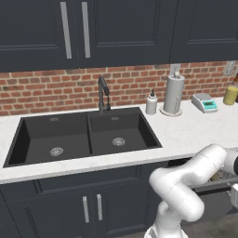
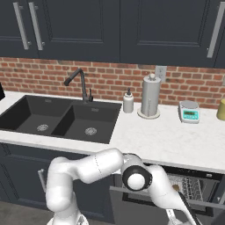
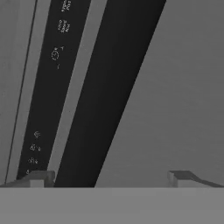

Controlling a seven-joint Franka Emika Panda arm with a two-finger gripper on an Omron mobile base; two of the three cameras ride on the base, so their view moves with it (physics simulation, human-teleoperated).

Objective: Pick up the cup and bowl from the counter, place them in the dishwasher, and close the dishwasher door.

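Closing step: the gripper point(image 3: 109, 177), fingers spread and empty, faces the dishwasher door point(image 3: 175, 96); it needs pushing up.

Counter point(image 1: 195, 135): white stone, faintly marbled, smooth. Sink point(image 1: 69, 135), left of centre: matt black basin. Faucet point(image 1: 102, 93): dark metal. Back wall point(image 1: 46, 90): rough red brick. Cabinets point(image 1: 121, 28), top: matt dark panels, brushed silver handles. Dishwasher door point(image 3: 175, 87): flat matt grey.
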